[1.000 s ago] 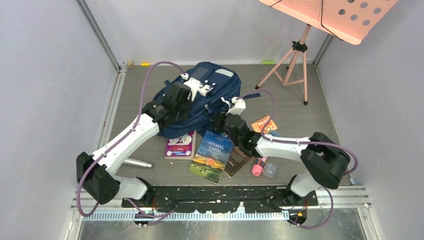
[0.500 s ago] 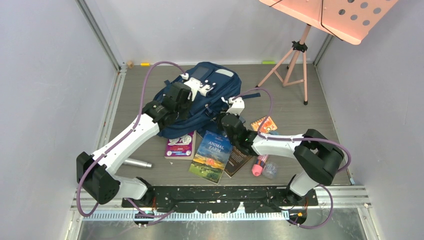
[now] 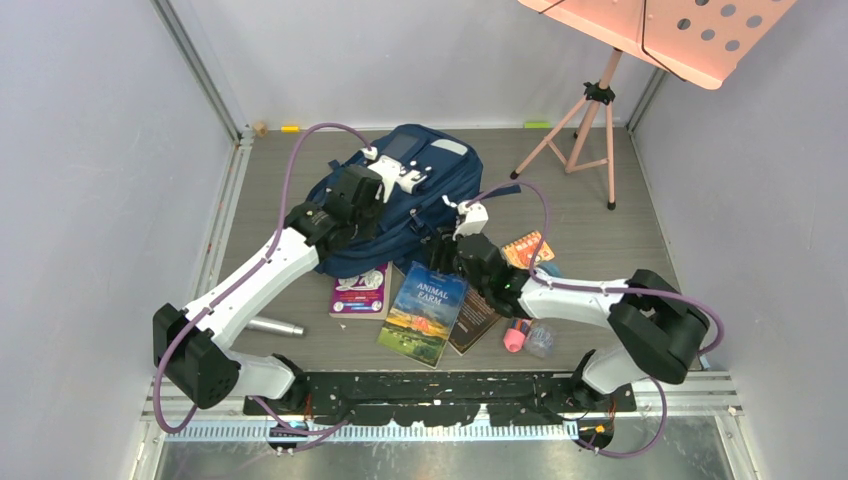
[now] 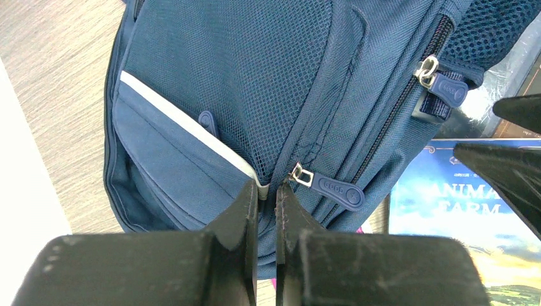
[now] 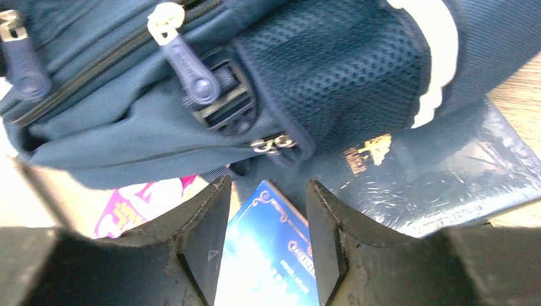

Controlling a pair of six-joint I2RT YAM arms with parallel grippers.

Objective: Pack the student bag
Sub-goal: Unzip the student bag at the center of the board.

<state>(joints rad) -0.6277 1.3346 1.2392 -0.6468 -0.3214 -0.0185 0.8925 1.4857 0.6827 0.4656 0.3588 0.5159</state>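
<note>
The navy student bag [image 3: 400, 205] lies at the middle back of the table. My left gripper [image 3: 385, 200] rests on top of it. In the left wrist view that gripper [image 4: 268, 188] is shut, pinching the bag's fabric [image 4: 255, 83] beside a zipper pull [image 4: 335, 190]. My right gripper [image 3: 447, 245] hovers at the bag's near right edge. In the right wrist view it [image 5: 268, 185] stands open and holds nothing, above a corner of the blue Animal Farm book [image 5: 268, 255]. Just beyond its fingertips are the bag's mesh pocket [image 5: 332, 64] and another zipper pull [image 5: 188, 67].
In front of the bag lie a pink-purple book [image 3: 360, 292], the Animal Farm book [image 3: 424, 312] and a dark book [image 3: 478, 312]. An orange booklet [image 3: 527, 247], a pink-capped tube of coloured pencils and a silver cylinder [image 3: 272, 326] are nearby. A pink music stand [image 3: 590, 130] stands back right.
My right gripper's jaws have spread apart, and the right arm has shifted slightly at the bag's edge. The left arm and the bag have not moved.
</note>
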